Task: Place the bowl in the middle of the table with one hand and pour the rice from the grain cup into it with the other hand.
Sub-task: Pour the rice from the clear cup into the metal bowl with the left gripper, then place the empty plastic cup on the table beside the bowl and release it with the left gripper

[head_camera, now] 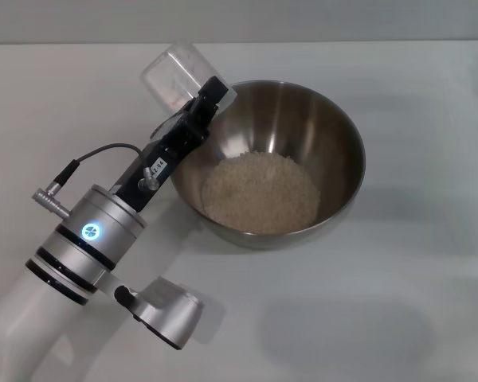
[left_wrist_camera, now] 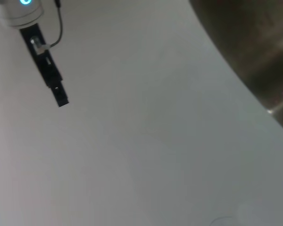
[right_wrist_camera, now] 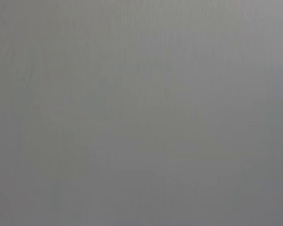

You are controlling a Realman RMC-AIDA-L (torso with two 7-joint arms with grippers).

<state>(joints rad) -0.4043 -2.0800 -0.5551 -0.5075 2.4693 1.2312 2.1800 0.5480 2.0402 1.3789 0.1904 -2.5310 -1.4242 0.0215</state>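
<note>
With the rice (head_camera: 261,191) heaped in the bowl (head_camera: 338,131), pouring looks finished (the right arm is unseen in the head view), and the left gripper (head_camera: 209,97), closed on the tipped grain cup (head_camera: 175,73) at the bowl's far-left rim, next needs to right it and set it down.

Bare table (head_camera: 430,318) right of the bowl (head_camera: 334,135); left arm (head_camera: 103,231) across its left rim.
</note>
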